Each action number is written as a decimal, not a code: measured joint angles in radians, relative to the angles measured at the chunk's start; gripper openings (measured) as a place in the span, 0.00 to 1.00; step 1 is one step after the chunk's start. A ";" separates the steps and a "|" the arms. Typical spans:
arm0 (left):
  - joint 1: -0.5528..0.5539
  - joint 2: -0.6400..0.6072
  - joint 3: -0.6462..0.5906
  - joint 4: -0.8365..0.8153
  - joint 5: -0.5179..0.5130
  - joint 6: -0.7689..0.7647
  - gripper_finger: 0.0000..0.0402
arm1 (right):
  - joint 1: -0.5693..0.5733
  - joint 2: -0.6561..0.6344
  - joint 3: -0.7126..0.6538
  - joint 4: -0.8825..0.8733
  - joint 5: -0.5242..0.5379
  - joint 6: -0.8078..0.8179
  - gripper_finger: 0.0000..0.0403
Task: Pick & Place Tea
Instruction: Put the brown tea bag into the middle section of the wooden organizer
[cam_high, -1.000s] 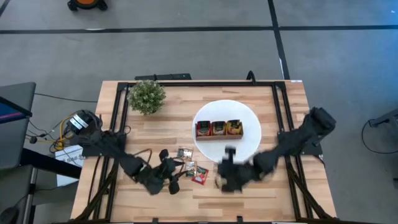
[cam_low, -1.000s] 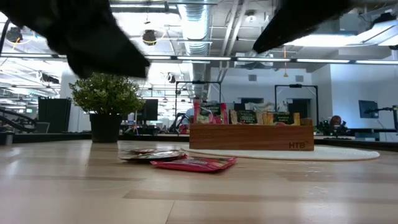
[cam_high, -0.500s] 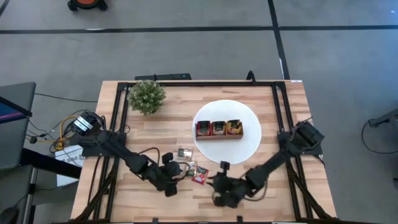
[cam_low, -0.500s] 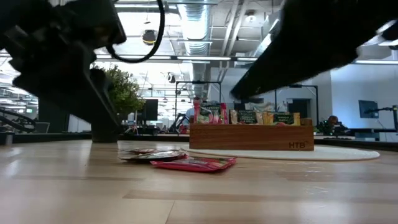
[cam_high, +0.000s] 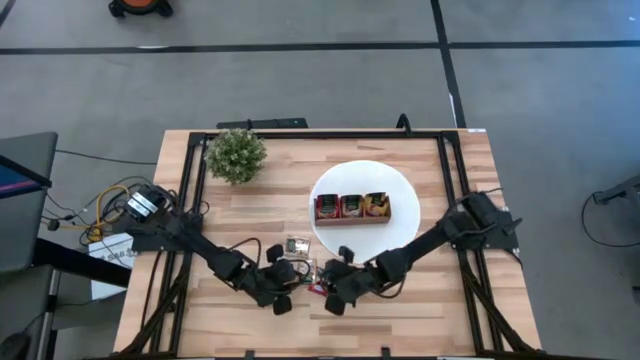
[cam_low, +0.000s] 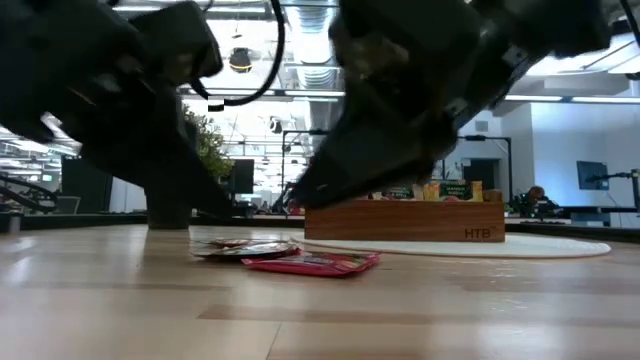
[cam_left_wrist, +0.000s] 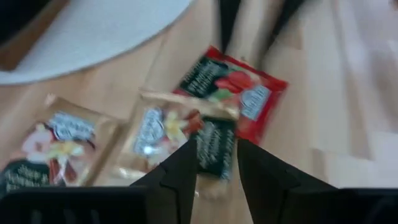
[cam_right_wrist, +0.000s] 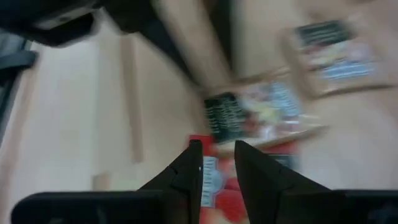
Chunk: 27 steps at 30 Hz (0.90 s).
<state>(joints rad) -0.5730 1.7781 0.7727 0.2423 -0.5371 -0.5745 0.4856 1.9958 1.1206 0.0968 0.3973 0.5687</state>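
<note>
Three loose tea sachets are seen lower centre on the tabletop. Left hand and right hand are lowered either side of them, both fingers narrowly parted, nothing gripped.

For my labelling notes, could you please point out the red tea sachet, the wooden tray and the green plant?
red flat tea sachet (cam_left_wrist: 239, 99): left wrist view, printed face.
brown wooden tray (cam_low: 405, 222): low view, front wall.
small green bushy plant (cam_high: 236, 155): high view, foliage.

Even overhead light falls on the bench, shadows soft. Ceiling strip lights glare above the plant. Both wrist views are motion-blurred.
</note>
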 joint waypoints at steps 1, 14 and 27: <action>0.003 0.011 0.000 0.017 -0.019 0.007 0.26 | -0.002 0.022 0.004 0.039 -0.026 0.002 0.21; 0.037 0.024 0.000 0.030 0.001 -0.054 0.22 | -0.008 -0.049 0.003 -0.368 -0.082 0.062 0.09; 0.078 0.088 -0.001 0.021 -0.092 -0.127 0.22 | 0.077 -0.044 0.004 -0.131 0.052 0.027 0.06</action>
<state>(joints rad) -0.4946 1.8664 0.7720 0.2637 -0.6292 -0.7013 0.5622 1.9517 1.1243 -0.0342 0.4491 0.5962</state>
